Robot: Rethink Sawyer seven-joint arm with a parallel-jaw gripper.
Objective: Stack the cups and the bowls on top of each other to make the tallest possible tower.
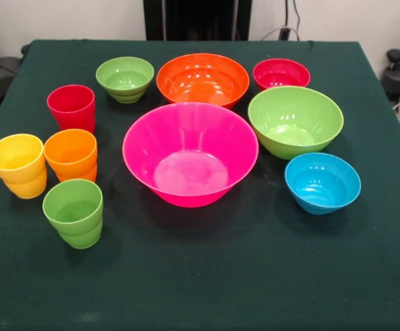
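Still unstacked — cups beside bowls — upright.

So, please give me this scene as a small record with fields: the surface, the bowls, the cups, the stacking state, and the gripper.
surface: table with dark green cloth
bowls: six, all upright and apart: pink bowl, orange bowl, large green bowl, small green bowl, red bowl, blue bowl
cups: four, upright, grouped at picture left: red cup, orange cup, yellow cup, green cup
stacking: nothing stacked yet
gripper: not in view
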